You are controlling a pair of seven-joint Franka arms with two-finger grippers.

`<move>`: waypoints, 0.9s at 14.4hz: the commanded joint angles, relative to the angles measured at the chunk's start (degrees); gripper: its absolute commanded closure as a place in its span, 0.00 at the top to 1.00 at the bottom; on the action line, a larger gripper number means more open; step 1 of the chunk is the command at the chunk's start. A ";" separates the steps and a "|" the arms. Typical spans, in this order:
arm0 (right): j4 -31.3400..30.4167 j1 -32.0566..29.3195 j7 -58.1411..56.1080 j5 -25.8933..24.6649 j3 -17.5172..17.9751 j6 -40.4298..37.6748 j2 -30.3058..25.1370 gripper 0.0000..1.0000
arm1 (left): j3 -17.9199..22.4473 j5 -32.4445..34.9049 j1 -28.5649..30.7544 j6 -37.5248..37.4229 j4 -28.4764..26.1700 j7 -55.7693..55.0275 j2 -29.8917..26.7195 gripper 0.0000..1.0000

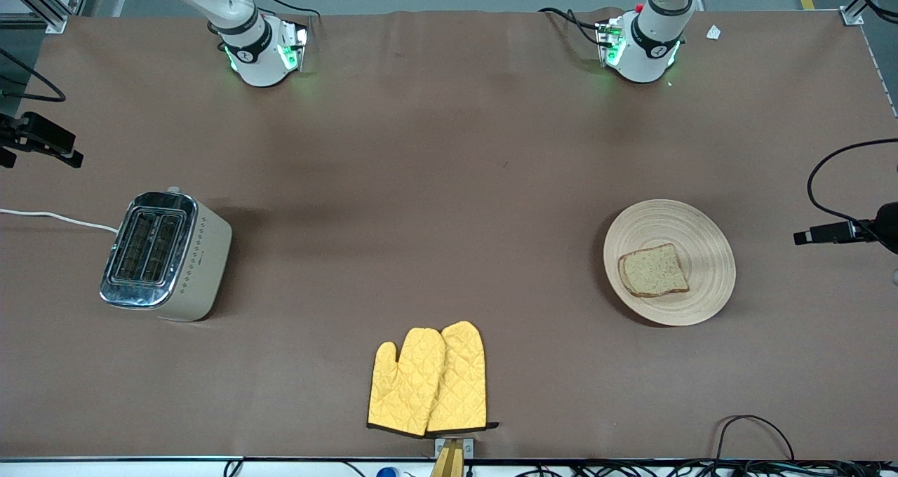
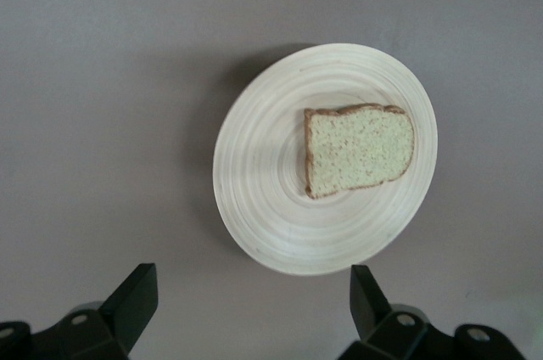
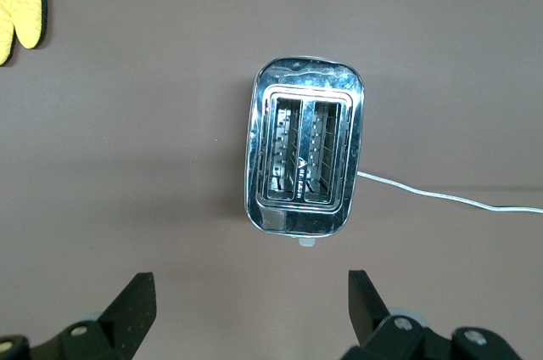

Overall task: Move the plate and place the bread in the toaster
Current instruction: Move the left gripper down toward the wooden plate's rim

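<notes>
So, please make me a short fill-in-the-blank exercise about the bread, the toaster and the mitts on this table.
1. The bread lies on the ____.
2. Both slots of the toaster are ____.
3. The oven mitts are ____ in colour.
4. The left gripper hangs near the plate with its jaws ____.

Missing words: plate; empty; yellow; open

A: What is sitting on the bench point(image 1: 449, 182) right now, counted out?

B: One plate point(image 1: 701, 217) is lying there, one slice of bread point(image 1: 652, 271), one toaster point(image 1: 168, 256) showing two slots, and two yellow oven mitts point(image 1: 428, 381) are overlapping each other.

A: And arms?

B: Two arms are standing at it.
</notes>
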 commanded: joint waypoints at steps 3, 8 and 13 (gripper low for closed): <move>-0.72 -0.44 0.60 1.64 0.21 -0.05 -0.61 1.00 | -0.41 -11.65 6.84 2.26 1.60 14.75 10.72 1.00; -0.72 -0.52 0.51 1.65 0.13 -0.05 -0.61 1.00 | -0.41 -19.56 8.87 4.63 1.60 28.29 16.36 0.95; -0.72 -0.70 0.25 1.65 0.13 -0.05 -0.61 1.00 | -0.41 -26.61 9.58 6.12 1.51 37.45 21.11 0.85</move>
